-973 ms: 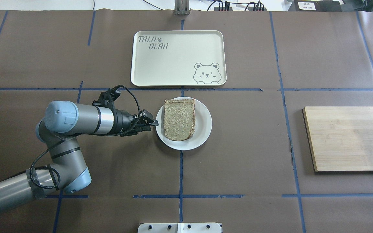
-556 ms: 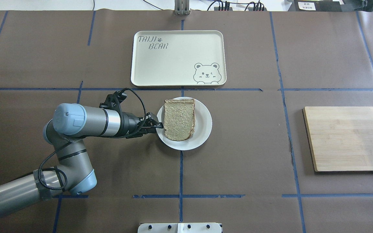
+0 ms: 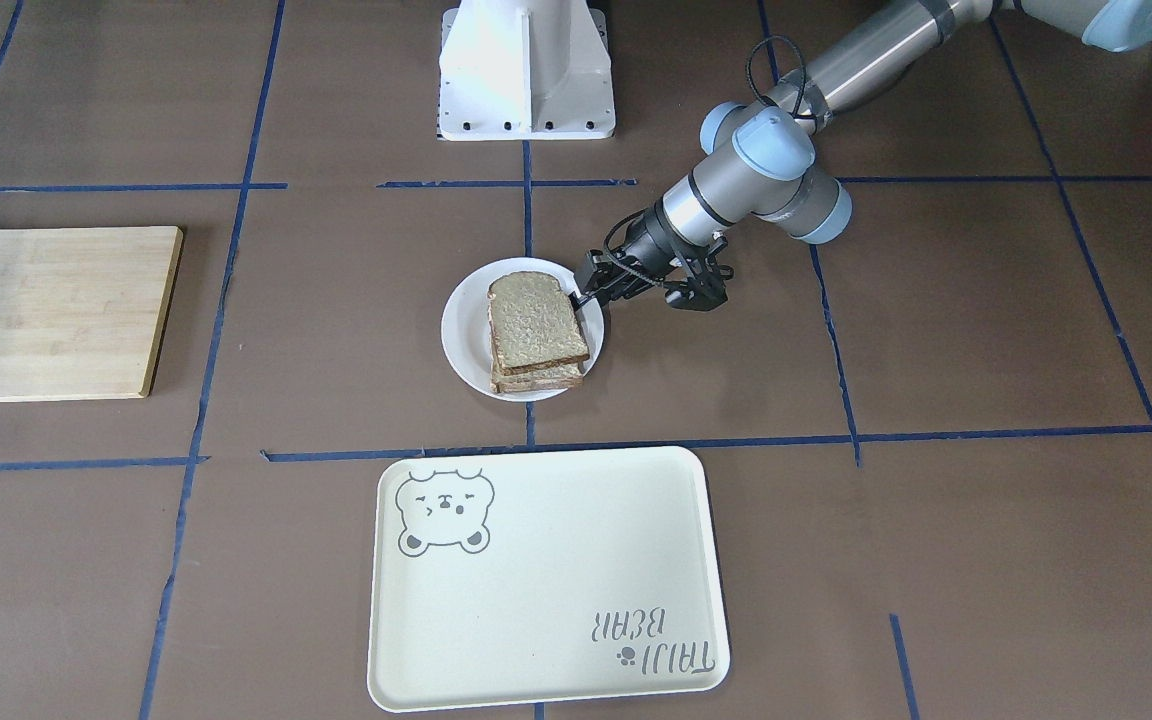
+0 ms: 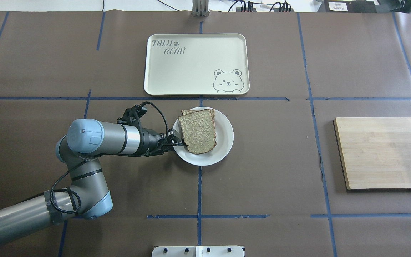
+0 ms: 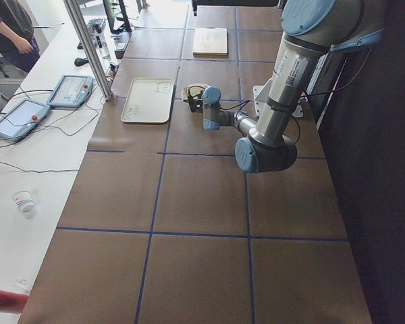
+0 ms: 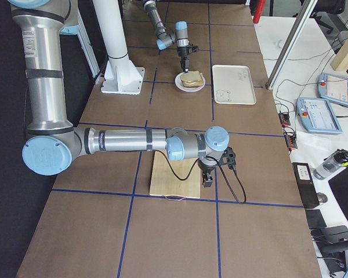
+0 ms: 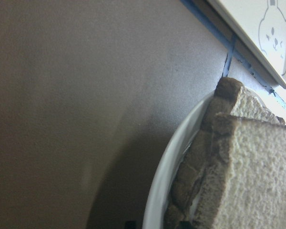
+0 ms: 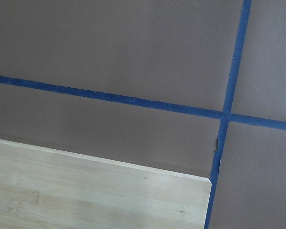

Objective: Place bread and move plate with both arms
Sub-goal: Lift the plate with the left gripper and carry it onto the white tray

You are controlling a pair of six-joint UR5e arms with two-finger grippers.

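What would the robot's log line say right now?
left gripper: at plate rim | bread: stacked on plate | right gripper: over board edge

— What colour is the plate (image 4: 224, 143) at the black left gripper (image 4: 177, 142)?
— Plain white. The bread (image 4: 198, 132) on it is pale tan with a brown crust.
— And beyond the gripper?
— A cream tray (image 4: 191, 71) with a grey bear drawing (image 4: 228, 81). The table (image 4: 262, 178) is brown, crossed by blue lines (image 4: 199, 185).

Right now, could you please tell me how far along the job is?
Done: bread lies stacked on the plate. In hand: the left gripper is at the plate's rim; grip unclear. Left: moving the plate; the right gripper hangs by the cutting board.
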